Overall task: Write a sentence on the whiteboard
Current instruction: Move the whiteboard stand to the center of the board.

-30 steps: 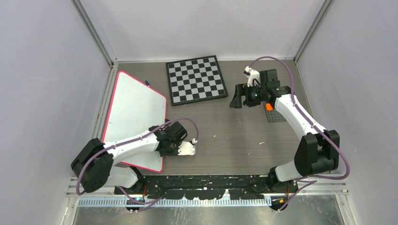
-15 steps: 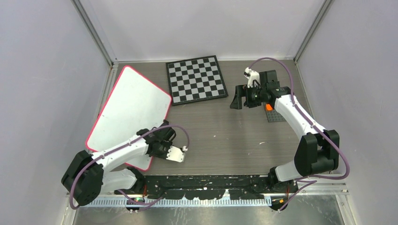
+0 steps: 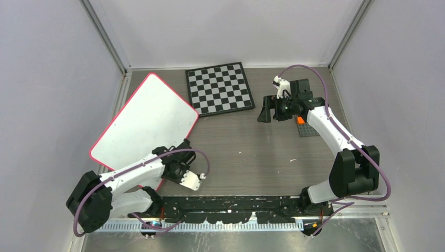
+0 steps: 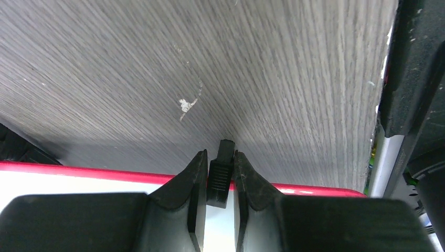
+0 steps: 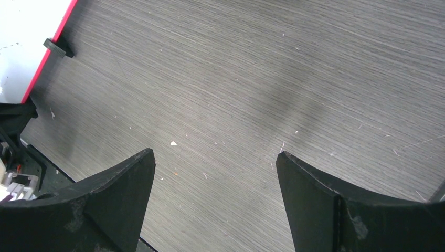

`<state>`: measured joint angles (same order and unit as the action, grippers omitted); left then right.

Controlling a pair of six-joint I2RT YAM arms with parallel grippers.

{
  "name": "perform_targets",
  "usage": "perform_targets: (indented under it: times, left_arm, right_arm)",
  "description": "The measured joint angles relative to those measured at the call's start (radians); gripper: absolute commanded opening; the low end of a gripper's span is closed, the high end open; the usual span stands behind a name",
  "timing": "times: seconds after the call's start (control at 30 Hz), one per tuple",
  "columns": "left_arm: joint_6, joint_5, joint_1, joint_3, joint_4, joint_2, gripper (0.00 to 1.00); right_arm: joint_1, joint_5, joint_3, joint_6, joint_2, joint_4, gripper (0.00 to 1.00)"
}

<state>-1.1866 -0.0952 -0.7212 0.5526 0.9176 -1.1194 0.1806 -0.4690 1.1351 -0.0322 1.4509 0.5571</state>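
Note:
The whiteboard [image 3: 144, 123] lies tilted on the left of the table, white with a red rim. Its face is blank and no sentence shows on it. My left gripper [image 3: 167, 169] is at the board's near right edge. In the left wrist view the gripper [image 4: 220, 164] is shut on a black clip foot [image 4: 220, 181] on the red rim [image 4: 78, 172]. My right gripper [image 3: 265, 109] hangs open and empty over bare table at the right; its fingertips [image 5: 141, 157] stand far apart. The board's corner [image 5: 26, 31] and another clip foot [image 5: 57, 48] show in the right wrist view.
A black-and-white checkered board [image 3: 219, 89] lies at the back centre, close to the whiteboard's far corner. A small orange object [image 3: 300, 119] sits on a grey plate [image 3: 310, 130] under my right arm. Grey walls close in on the left, back and right.
My left gripper has pulled back toward the near left with the clip foot in it. The whiteboard has swung clockwise, its far corner moving right toward the checkered board. The right arm has not moved.

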Motion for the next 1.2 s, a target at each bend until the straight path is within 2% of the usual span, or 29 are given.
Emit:
perform_targets:
  times: [0.43, 0.9, 1.0, 1.2]
  left_arm:
    - [0.102, -0.051, -0.246, 0.014, -0.001, -0.079, 0.00]
    - [0.159, -0.065, -0.459, 0.153, -0.027, -0.285, 0.00]
    - [0.158, -0.067, -0.501, 0.201, -0.039, -0.339, 0.00]
    - [0.153, -0.072, -0.563, 0.317, -0.050, -0.463, 0.00]
  right_arm:
    - [0.000, 0.016, 0.000, 0.000, 0.000, 0.001, 0.90]
    - [-0.015, 0.040, 0.000, -0.001, -0.009, 0.008, 0.90]
    - [-0.044, 0.029, 0.000, -0.005, -0.019, 0.016, 0.90]
    - [-0.207, -0.015, 0.000, -0.005, -0.032, 0.043, 0.90]
